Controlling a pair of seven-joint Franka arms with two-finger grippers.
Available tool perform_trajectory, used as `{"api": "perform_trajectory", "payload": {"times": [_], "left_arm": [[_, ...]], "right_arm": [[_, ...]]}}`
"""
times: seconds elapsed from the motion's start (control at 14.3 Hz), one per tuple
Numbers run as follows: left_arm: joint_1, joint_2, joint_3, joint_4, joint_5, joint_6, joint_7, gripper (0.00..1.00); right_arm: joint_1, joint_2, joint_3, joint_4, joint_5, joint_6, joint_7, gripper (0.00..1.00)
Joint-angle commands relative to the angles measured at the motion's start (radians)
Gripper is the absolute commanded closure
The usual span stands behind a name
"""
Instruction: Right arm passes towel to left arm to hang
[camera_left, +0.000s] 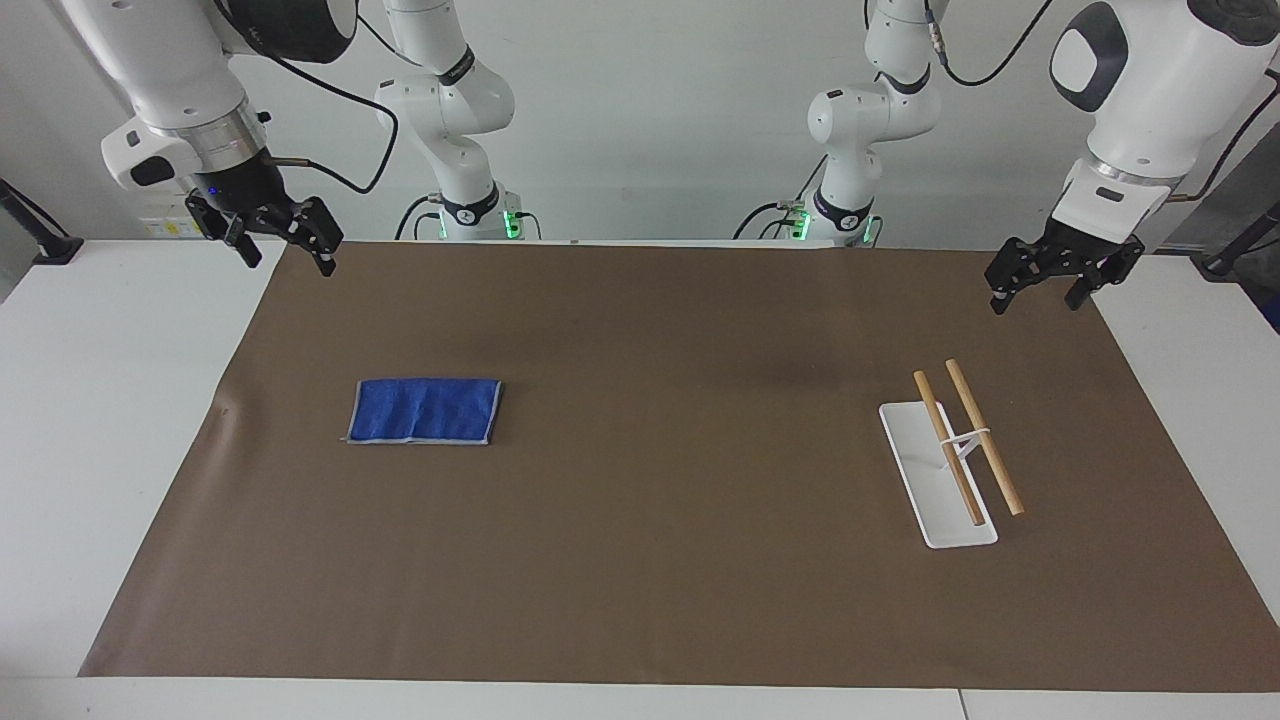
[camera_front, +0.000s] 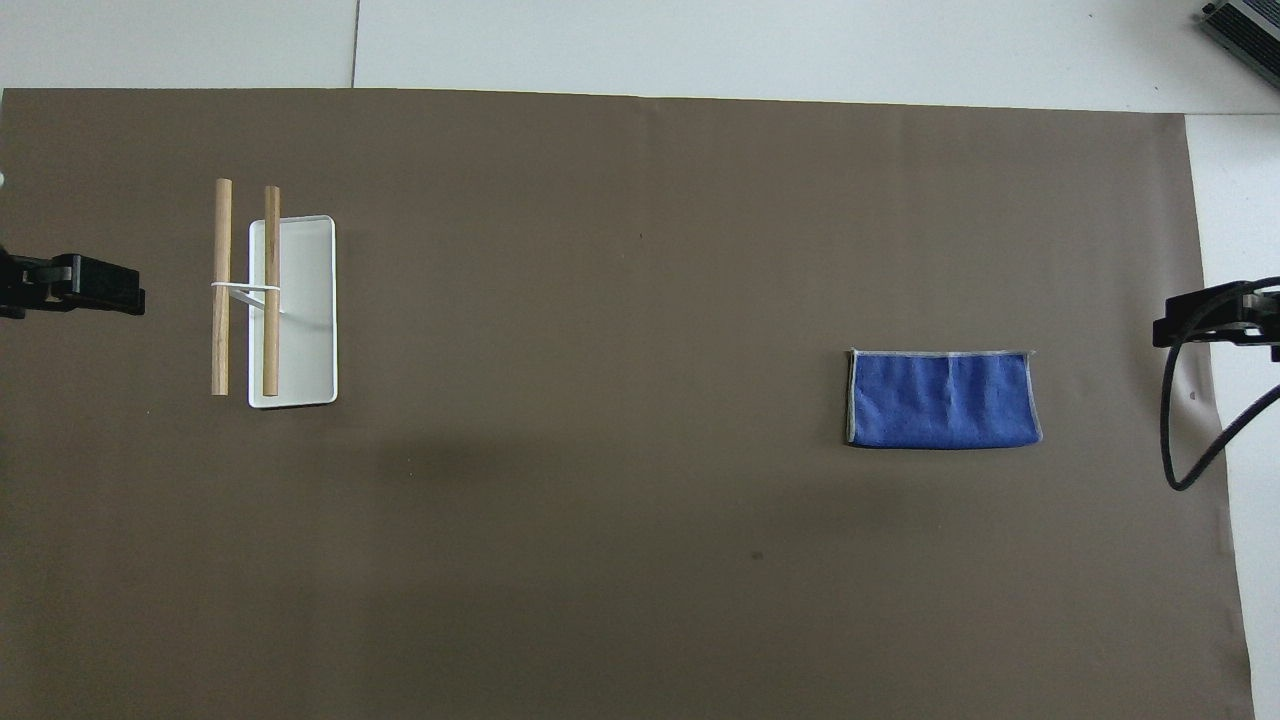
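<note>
The blue towel (camera_left: 425, 410) (camera_front: 942, 399) lies flat and folded on the brown mat, toward the right arm's end of the table. My right gripper (camera_left: 288, 252) hangs open in the air over the mat's edge at that end, well clear of the towel, with nothing between its fingers. My left gripper (camera_left: 1037, 290) hangs open and empty over the mat's edge at the left arm's end. In the overhead view only the tips of the right gripper (camera_front: 1215, 322) and the left gripper (camera_front: 85, 287) show at the frame's sides.
A towel rack (camera_left: 958, 445) (camera_front: 262, 288) with two wooden rods on a white base stands toward the left arm's end of the table. The brown mat (camera_left: 680, 520) covers most of the white table. A black cable (camera_front: 1185, 440) loops down by the right gripper.
</note>
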Motion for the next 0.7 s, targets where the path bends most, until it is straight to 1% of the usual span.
{"api": "perform_trajectory", "payload": {"times": [0.0, 0.35, 0.49, 0.63], "left_arm": [[0.01, -0.016, -0.001, -0.014, -0.013, -0.002, 0.011, 0.0], [0.01, -0.016, -0.001, -0.014, -0.013, -0.002, 0.011, 0.0], [0.01, -0.016, -0.001, -0.014, -0.013, -0.002, 0.011, 0.0], [0.01, -0.016, -0.001, -0.014, -0.013, -0.002, 0.009, 0.0]], "right_arm": [[-0.012, -0.013, 0.012, -0.012, 0.009, 0.006, -0.004, 0.0], [-0.012, -0.019, 0.014, -0.024, 0.009, 0.008, -0.01, 0.0], [-0.01, -0.033, 0.014, -0.051, 0.009, 0.009, -0.007, 0.0], [-0.009, -0.039, 0.015, -0.067, 0.009, 0.037, -0.006, 0.0]]}}
